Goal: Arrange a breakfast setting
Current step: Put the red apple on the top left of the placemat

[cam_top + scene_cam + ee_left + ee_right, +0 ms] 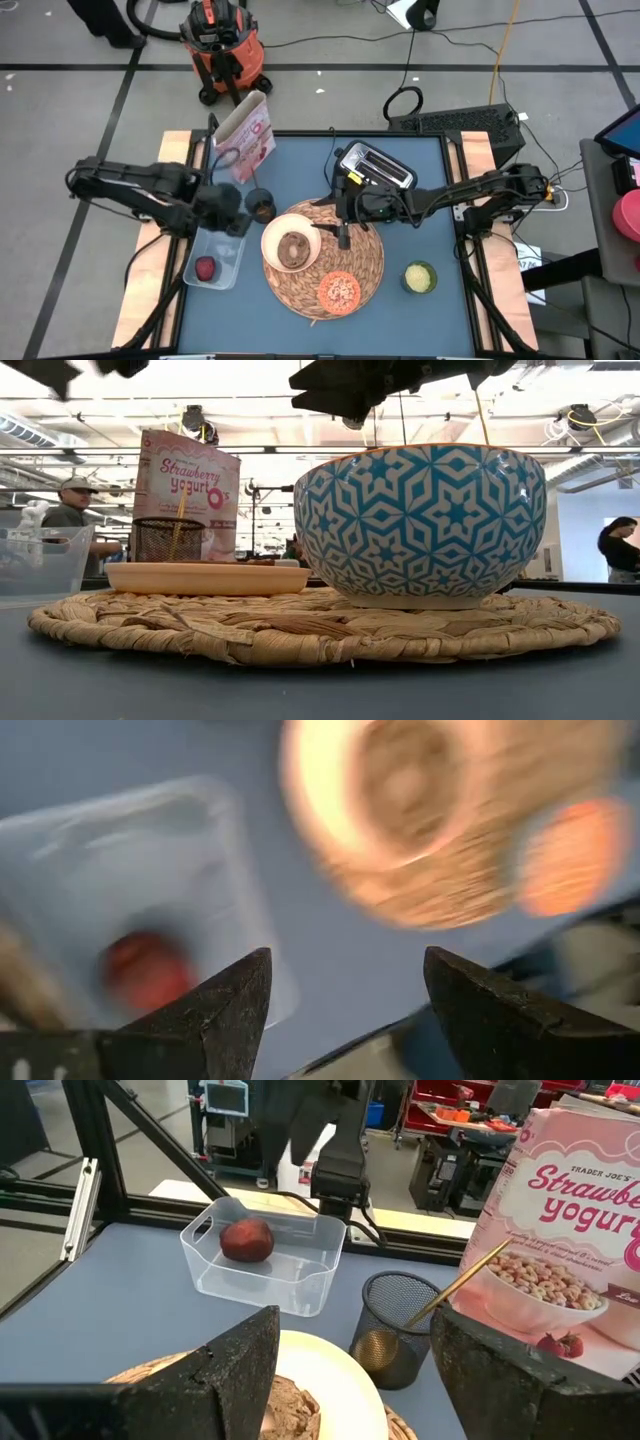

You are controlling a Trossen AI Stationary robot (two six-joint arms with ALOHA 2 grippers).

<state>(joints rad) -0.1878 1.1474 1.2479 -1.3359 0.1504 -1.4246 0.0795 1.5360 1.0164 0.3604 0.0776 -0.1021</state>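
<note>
The round woven placemat (pixel 360 262) lies on the blue table. On it stand the cream dish and the small orange-topped bowl, blue-patterned outside (pixel 430 525). The dark mesh cup (pixel 395 1325) stands left of the mat, and the wooden spoon (pixel 465 1280) leans on its rim. The pink-white cereal box (pixel 245 135) stands upright behind it. The dark-red fruit (pixel 246 1240) lies in the clear tub (pixel 215 258). My left gripper (pixel 345 1010) hovers open over the tub's far end. My right gripper (pixel 355 1370) is open and empty above the dish's right side.
A toaster (pixel 375 170) stands at the back, right of centre. A small green-yellow cup (pixel 420 277) stands right of the mat. There is bare table at the near left and far right. People show in the room beyond (pixel 70 510).
</note>
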